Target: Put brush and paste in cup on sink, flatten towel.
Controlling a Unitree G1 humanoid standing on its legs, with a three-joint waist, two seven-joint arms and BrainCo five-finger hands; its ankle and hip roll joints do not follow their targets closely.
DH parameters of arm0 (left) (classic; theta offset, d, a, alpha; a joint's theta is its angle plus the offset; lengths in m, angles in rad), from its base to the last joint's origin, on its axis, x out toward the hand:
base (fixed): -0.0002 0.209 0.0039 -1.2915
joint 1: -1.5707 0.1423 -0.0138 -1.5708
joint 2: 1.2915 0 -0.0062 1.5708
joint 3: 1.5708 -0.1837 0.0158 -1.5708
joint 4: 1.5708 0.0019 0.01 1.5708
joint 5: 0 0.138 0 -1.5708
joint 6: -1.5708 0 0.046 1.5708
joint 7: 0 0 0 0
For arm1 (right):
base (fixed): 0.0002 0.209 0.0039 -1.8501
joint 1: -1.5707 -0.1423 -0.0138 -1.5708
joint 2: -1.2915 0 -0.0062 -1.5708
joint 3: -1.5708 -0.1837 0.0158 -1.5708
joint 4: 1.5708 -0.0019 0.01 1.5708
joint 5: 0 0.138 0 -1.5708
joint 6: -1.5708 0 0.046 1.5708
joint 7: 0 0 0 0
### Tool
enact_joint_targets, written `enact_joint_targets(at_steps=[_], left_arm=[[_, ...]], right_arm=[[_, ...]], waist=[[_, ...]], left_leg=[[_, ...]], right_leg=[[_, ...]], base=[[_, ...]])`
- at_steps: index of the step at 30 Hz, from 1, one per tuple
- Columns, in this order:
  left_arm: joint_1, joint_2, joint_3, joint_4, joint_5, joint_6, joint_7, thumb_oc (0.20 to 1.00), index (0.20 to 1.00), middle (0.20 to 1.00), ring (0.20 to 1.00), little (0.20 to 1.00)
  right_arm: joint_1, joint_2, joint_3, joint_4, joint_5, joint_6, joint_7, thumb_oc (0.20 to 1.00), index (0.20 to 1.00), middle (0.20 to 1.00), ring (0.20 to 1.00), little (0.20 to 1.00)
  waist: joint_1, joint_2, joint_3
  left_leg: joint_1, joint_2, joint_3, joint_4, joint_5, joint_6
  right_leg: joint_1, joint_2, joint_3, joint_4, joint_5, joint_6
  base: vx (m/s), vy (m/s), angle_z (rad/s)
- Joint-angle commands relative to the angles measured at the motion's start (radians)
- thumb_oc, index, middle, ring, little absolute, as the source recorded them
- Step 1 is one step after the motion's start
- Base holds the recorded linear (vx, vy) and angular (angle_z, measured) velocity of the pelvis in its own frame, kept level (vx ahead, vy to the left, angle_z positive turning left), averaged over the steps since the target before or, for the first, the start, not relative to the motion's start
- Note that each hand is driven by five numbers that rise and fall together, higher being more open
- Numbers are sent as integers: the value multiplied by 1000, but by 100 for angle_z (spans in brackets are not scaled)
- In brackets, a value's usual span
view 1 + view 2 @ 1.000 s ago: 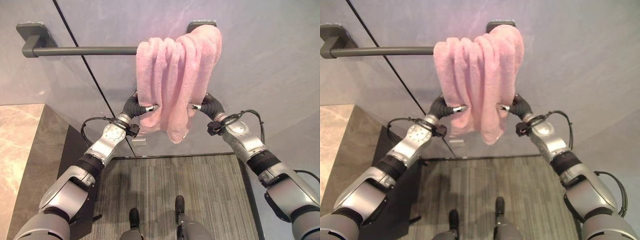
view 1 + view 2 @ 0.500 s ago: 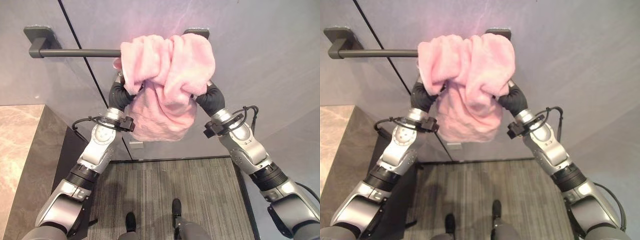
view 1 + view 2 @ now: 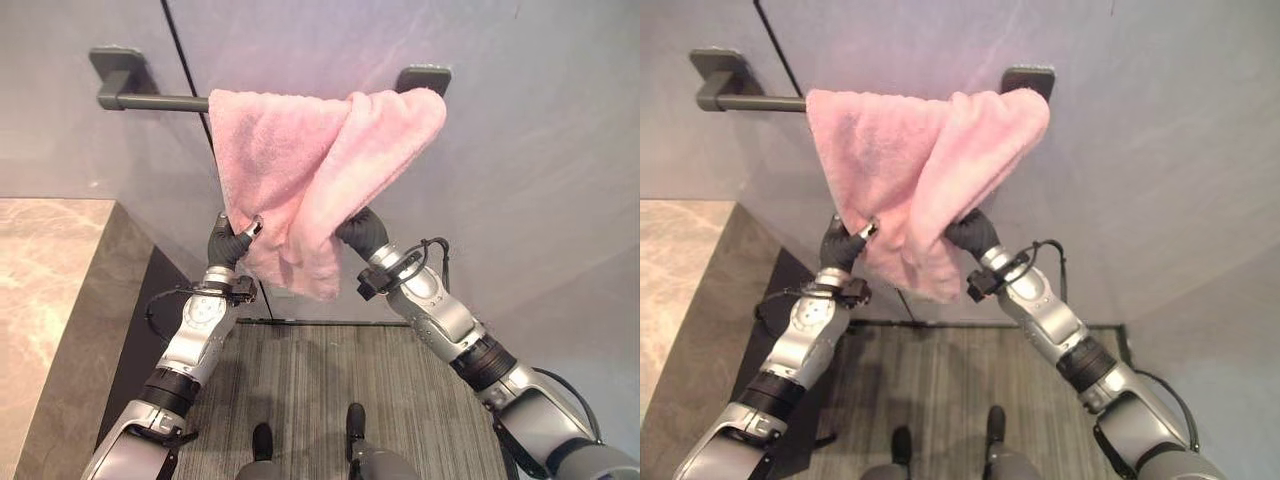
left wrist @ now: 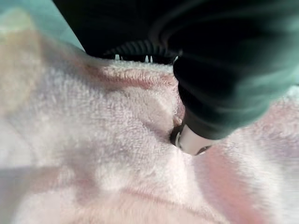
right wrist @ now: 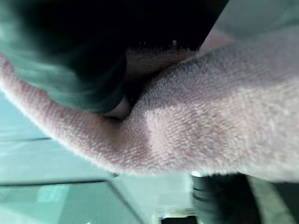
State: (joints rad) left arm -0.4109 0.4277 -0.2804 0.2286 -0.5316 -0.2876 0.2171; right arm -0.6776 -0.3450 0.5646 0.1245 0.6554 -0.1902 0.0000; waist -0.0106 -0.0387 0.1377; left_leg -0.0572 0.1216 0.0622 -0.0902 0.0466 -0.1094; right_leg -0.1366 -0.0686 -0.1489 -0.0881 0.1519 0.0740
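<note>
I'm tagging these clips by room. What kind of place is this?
Most likely a bathroom: a pink towel hangs over a dark wall-mounted rail, a marble-look counter stands beside it, and the floor is grey and striped.

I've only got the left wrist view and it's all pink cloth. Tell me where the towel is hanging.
Observer: The towel is draped over a dark bar on the wall, toward its right-hand bracket.
Operator: Give me the left hand's position.
Observer: The left hand is at the towel's lower left edge, with its thumb pinching the cloth.
Operator: Now the right hand.
Observer: The right hand is tucked under a diagonal fold that runs down from the bracket, so the towel is not flat.
</note>
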Motion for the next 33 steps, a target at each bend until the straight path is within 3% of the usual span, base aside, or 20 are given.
enact_joint_targets(at_steps=[1,5,9,19,32,33], left_arm=[[-149,22,19,-112,-29,-97,50,200,200,200,200,200],[-180,22,39,-232,-13,-116,79,200,200,200,200,200],[-163,43,72,-302,20,-118,93,200,200,200,200,200],[-16,55,135,-319,39,-97,103,200,200,200,200,200],[35,-26,22,170,87,7,81,200,200,200,200,200],[22,-31,12,204,94,8,86,310,310,310,310,310]], right_arm=[[-132,81,-55,-158,30,-107,-52,200,200,200,200,200],[-159,101,-61,-285,1,-124,-62,200,200,200,200,200],[-151,74,-29,-353,23,-100,-24,200,200,200,200,200],[-84,33,-20,-275,-48,-57,-45,200,200,200,200,200],[77,133,23,85,-129,9,-71,200,200,200,200,200],[75,141,30,122,-121,11,-73,200,200,200,200,200]], waist=[[15,-20,-19],[11,-28,-29],[9,-35,-36],[21,-35,-30],[13,-5,-34],[12,-3,-33]], left_leg=[[-6,-6,-16,3,22,-27],[-3,-4,-15,3,17,-27],[6,-4,-8,3,12,-27],[13,-7,-2,3,11,-22],[29,-9,10,3,8,-12],[27,-9,11,3,9,-13]], right_leg=[[84,-57,15,1,-70,94],[89,-58,14,1,-73,95],[93,-58,19,1,-73,96],[98,-62,20,1,-75,95],[107,-70,28,1,-76,94],[105,-70,28,1,-76,94]], base=[[1,13,4],[6,4,1],[3,2,-1],[0,1,0],[8,3,-1],[0,0,0]])
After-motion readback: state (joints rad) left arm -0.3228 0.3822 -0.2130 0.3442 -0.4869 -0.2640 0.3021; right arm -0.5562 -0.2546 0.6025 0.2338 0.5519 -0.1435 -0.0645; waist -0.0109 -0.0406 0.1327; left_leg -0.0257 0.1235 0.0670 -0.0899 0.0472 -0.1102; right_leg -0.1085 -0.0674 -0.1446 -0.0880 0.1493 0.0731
